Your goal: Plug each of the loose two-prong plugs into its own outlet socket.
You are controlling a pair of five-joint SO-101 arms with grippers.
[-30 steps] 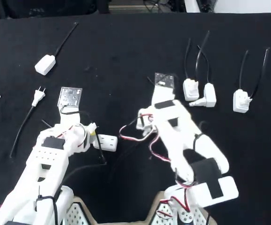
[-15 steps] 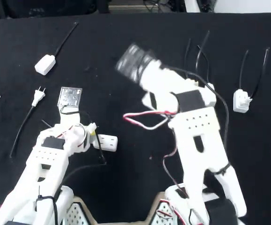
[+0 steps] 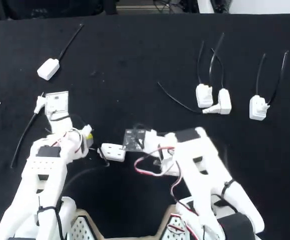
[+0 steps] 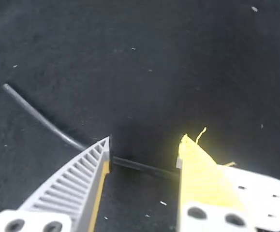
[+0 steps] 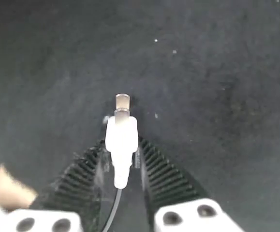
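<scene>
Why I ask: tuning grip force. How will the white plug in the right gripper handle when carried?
The white plug looks like small hard plastic, so it is probably light and rigid in the right gripper. Its thin dark cord trails behind, likely floppy, and may tug. Held by its narrow body, it could pivot if pushed sideways.

Even light from overhead falls on the black table (image 3: 124, 50), which swallows nearly every shadow, and the white right arm (image 3: 201, 150) glares bright against it. In the right wrist view the white plug (image 5: 122, 140) shines against dull grey. The left wrist view is dimmer, with lint specks glinting
</scene>
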